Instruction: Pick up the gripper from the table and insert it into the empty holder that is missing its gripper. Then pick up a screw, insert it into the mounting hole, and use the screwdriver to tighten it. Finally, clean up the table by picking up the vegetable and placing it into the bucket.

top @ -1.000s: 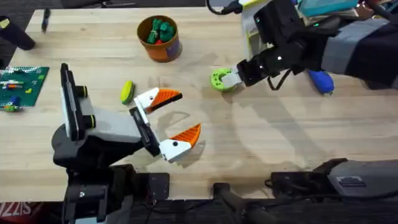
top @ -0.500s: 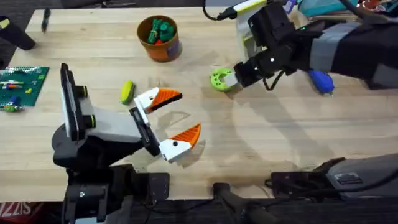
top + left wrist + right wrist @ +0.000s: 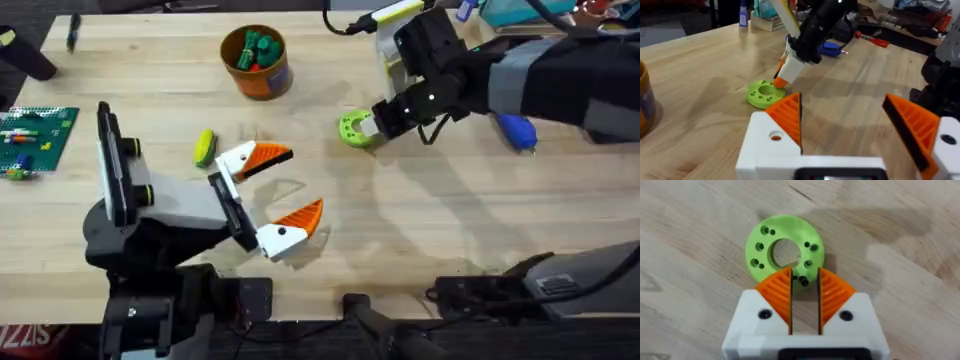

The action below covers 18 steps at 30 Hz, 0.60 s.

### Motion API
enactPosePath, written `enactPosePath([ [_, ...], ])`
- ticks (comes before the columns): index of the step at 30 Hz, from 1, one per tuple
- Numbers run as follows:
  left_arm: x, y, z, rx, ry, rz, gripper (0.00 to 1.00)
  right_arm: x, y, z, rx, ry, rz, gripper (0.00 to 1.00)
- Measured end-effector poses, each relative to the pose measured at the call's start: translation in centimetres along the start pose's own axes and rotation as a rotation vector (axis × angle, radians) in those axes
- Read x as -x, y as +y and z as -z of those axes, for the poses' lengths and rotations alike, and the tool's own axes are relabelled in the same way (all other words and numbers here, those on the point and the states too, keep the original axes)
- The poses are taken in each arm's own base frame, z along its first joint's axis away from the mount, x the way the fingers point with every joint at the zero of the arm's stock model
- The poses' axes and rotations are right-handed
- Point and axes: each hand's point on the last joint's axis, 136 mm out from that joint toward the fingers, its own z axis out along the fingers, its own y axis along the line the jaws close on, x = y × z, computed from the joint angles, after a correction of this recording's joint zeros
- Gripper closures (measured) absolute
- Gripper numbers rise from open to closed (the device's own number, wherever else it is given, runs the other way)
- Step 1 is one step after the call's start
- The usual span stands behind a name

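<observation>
Orange pads of the right pincer [image 3: 805,287] are seen nearly closed over the lime-green disc [image 3: 785,250]'s rim; the left pincer [image 3: 845,132] is held open, empty.

A pale wooden table [image 3: 420,230] with visible grain is seen across most of the overhead frame, and soft shadows are cast on it at centre right. Dark floor is glimpsed at the upper left corner, and cluttered items are seen beyond the table's far edge at the upper right.
</observation>
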Motion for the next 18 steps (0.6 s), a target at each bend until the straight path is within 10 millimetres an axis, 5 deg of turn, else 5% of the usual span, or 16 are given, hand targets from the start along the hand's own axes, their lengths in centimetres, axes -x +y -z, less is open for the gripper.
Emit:
enactPosePath([
  [18,0.00,0.00,0.00,0.000,0.000,0.000,0.015,-0.01,0.00,0.00,0.000,0.000,0.000,0.835],
])
